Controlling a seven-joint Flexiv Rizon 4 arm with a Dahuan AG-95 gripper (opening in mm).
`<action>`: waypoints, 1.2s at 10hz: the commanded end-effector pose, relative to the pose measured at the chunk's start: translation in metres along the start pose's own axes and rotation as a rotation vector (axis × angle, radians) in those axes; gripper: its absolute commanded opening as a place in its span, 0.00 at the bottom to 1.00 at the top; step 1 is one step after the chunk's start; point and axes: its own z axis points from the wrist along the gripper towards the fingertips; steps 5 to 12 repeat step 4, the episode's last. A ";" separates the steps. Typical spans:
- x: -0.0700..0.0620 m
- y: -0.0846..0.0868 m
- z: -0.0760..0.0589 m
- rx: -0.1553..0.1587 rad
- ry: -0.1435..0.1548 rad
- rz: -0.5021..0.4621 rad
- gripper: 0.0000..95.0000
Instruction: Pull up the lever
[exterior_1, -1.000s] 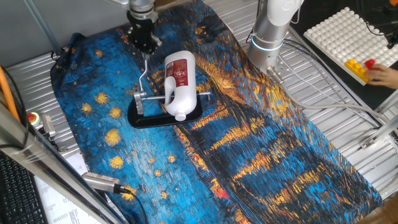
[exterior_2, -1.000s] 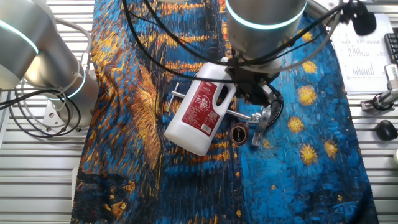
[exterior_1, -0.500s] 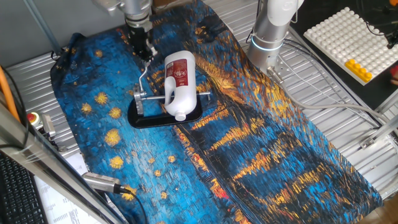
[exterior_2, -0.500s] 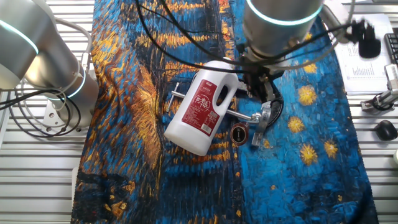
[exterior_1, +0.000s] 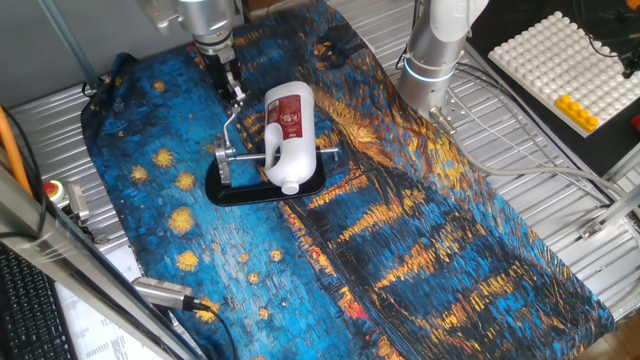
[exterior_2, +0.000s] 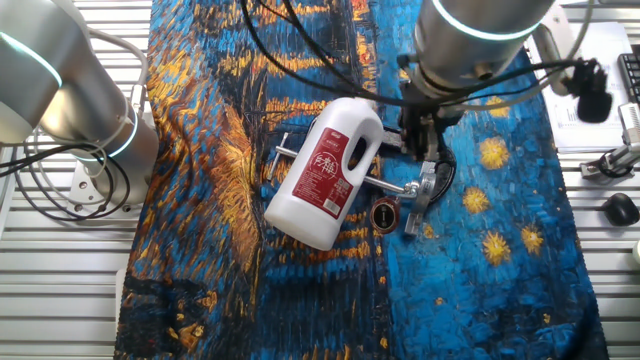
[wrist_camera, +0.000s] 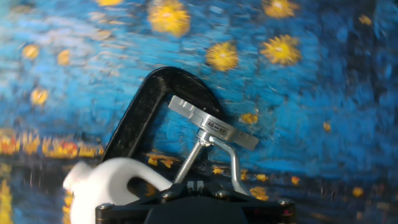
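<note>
The lever (exterior_1: 233, 118) rises steeply from the fixture (exterior_1: 262, 183) beside the jug (exterior_1: 285, 133); the gripper (exterior_1: 232, 88) sits at its top, jaws closed but not holding the tip.

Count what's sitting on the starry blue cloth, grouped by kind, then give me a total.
White jug: 1
Black-based metal fixture with lever: 1
Total: 2

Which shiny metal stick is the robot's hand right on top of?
The lever, the slim bent rod rising from the black base up to the hand. The other, the straight crossbar, lies flat under the white jug, away from the hand.
</note>
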 end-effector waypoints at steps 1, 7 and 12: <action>-0.001 0.001 0.000 -0.002 0.028 0.061 0.00; -0.007 -0.001 -0.007 0.000 0.039 0.095 0.00; -0.007 -0.001 -0.007 0.000 0.039 0.095 0.00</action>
